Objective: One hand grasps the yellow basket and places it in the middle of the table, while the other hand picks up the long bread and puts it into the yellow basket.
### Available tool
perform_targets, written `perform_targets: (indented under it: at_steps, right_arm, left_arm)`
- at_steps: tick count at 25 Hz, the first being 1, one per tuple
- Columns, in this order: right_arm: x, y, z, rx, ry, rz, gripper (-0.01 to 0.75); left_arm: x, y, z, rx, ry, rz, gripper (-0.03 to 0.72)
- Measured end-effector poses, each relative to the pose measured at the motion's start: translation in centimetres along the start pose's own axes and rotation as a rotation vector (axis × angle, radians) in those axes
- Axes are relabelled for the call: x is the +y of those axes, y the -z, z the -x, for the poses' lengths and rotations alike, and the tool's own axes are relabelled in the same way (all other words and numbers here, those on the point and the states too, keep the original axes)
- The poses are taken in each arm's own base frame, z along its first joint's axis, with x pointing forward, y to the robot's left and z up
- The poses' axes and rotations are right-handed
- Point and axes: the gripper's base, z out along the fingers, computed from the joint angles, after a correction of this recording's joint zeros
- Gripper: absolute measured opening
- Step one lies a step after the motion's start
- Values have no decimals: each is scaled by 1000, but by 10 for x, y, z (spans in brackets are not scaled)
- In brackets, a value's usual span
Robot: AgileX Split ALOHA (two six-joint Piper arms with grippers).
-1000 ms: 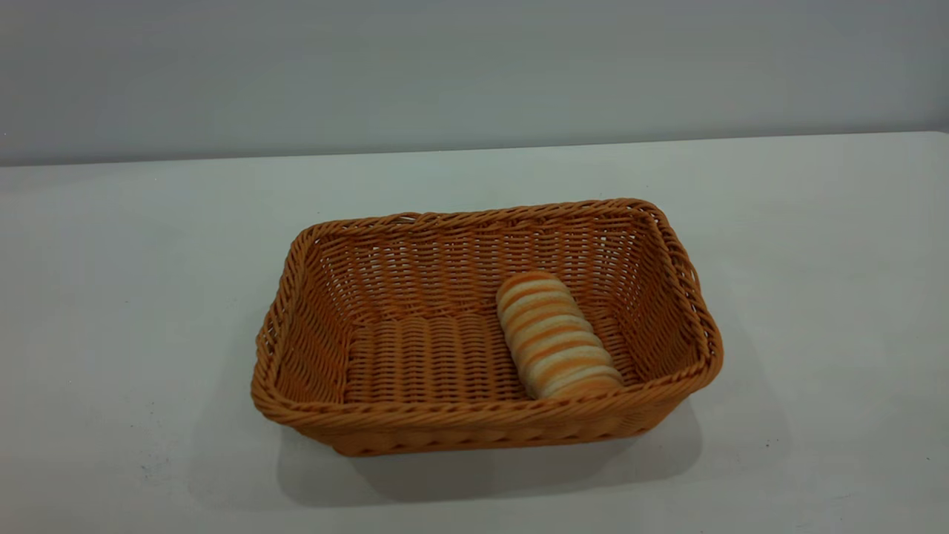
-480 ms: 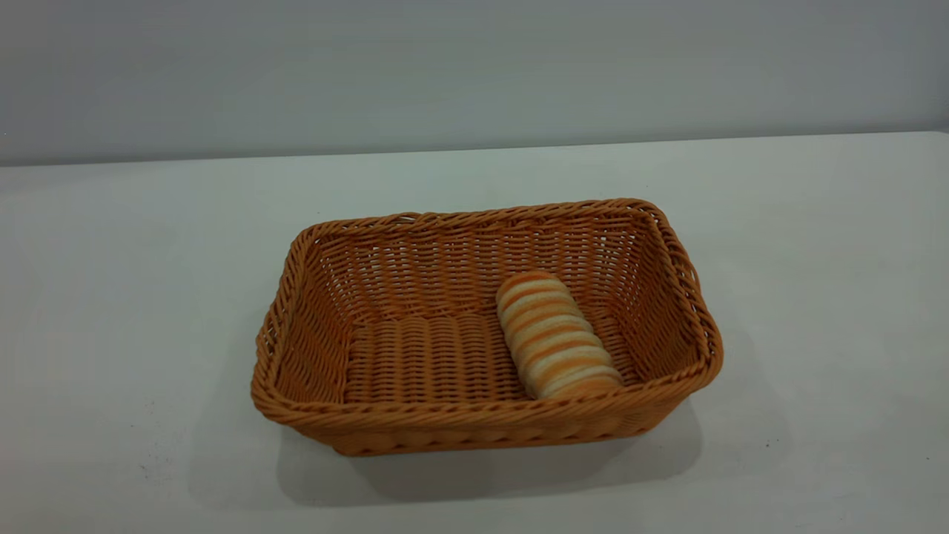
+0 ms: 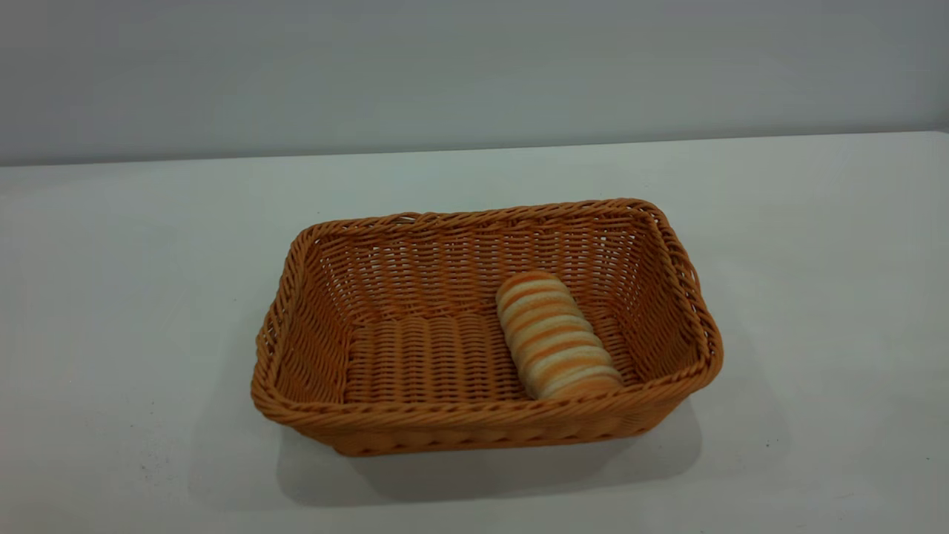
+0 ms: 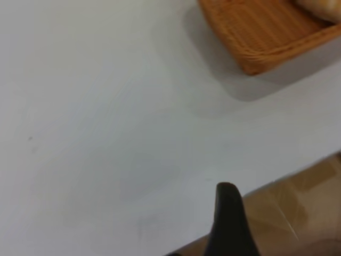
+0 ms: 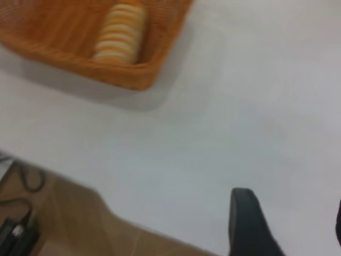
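A large rectangular orange-tan woven wicker basket (image 3: 415,356) with a braided rim and sloping open-weave sides stands around the middle of the wide, plain white surface (image 3: 118,297). Its long sides run left to right. Inside it lies the small oblong bread roll (image 3: 556,337), striped crosswise in pale cream and golden-orange. The roll sits in the right half of the basket floor. One rounded end is against the near wall, and the other points toward the far wall, leaning slightly left. A soft shadow falls on the surface along the basket's near side.

Neither arm appears in the exterior view. In the left wrist view, the left gripper (image 4: 229,218) shows only as one dark piece over the edge of the surface. It is well apart from the basket corner (image 4: 266,37), and the gripper is wide open. In the right wrist view, the right gripper (image 5: 290,208) is partly open, with bare white surface (image 5: 250,106) showing between its dark fingers (image 5: 246,221). It holds nothing and is well apart from the basket (image 5: 64,48) and the bread roll (image 5: 120,32) in it.
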Motion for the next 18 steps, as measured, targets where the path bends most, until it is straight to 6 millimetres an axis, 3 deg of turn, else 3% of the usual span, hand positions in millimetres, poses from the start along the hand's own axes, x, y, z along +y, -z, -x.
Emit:
perform_targets:
  at_steps: [10,18]
  right_arm:
    - [3,3,-3,-13,-232,-335,430]
    - [5,7,-5,-42,-247,-362,430]
  left_arm:
    - [-1,-1,1,8,81,90,585]
    - [-4,4,-4,-45,71,103,585]
